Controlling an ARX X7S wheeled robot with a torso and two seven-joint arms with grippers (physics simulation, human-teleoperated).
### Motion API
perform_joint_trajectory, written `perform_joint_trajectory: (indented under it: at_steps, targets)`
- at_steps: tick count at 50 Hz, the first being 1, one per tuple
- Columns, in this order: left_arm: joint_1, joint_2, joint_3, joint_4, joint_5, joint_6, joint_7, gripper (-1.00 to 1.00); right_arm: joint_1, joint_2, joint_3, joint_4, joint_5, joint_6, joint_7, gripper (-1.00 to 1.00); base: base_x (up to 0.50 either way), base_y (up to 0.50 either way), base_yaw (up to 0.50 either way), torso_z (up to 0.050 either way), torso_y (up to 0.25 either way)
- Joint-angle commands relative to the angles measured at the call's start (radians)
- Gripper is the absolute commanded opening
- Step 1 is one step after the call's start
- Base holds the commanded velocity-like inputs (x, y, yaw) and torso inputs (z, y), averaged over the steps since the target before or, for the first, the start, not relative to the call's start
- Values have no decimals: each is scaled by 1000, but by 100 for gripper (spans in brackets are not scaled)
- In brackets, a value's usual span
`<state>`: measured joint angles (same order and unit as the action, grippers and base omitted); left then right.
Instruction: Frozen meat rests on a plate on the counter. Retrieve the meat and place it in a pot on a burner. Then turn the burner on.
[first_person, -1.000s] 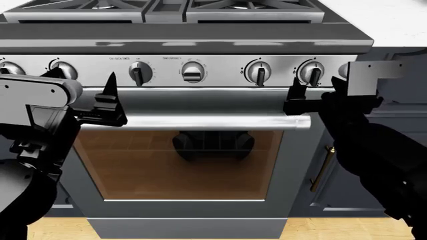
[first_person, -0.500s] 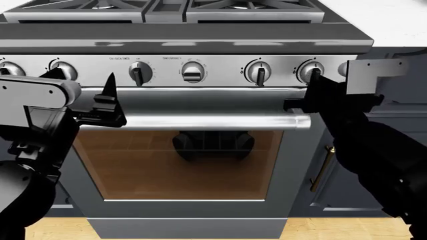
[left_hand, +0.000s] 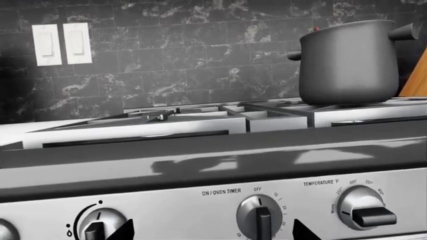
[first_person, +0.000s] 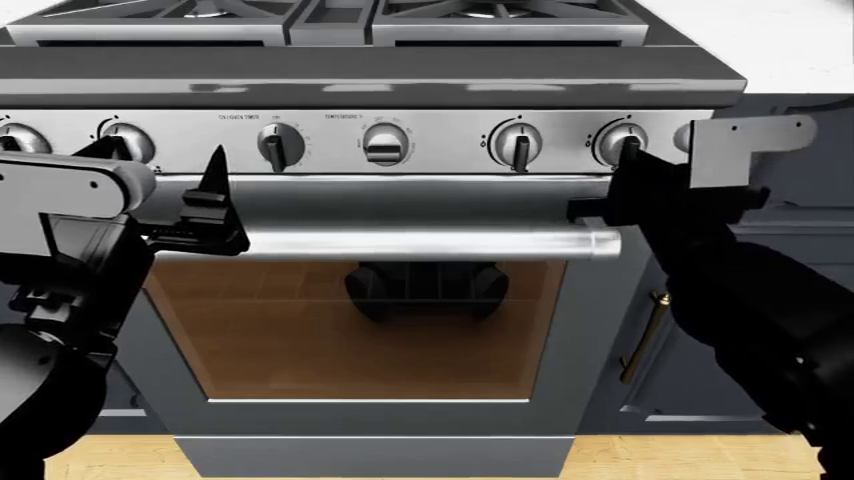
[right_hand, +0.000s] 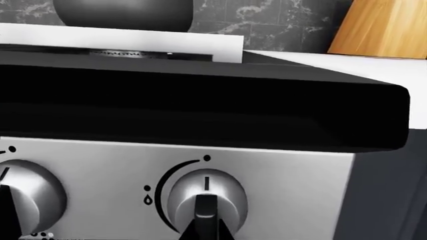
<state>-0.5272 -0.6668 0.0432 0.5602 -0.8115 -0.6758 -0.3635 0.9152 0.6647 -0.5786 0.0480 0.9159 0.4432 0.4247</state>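
Reaching my right gripper (first_person: 622, 175) at right-end burner knob (right_hand: 205, 197); fingers closed on its grip. Left gripper (first_person: 214, 200) open, idle. Best: now twist.

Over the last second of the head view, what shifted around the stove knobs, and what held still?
The right gripper moved up and toward the rightmost burner knob, now overlapping it. The left gripper barely drifted, staying near the oven door handle. Knobs, the oven door and the pot look unchanged.
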Motion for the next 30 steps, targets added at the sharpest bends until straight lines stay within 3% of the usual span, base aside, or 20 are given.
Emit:
perform_joint_trajectory:
  at_steps: [1, 30]
  targets:
    - [4, -3, -5, 4, -5, 1, -3, 100, 25, -10, -39, 1, -35, 0, -27, -100, 0, 0, 0, 0, 0]
    - [2, -6, -2, -3, -3, 10, -2, 100, 85, 8, -149, -16, -212, 18, -32, -100, 0, 0, 0, 0, 0]
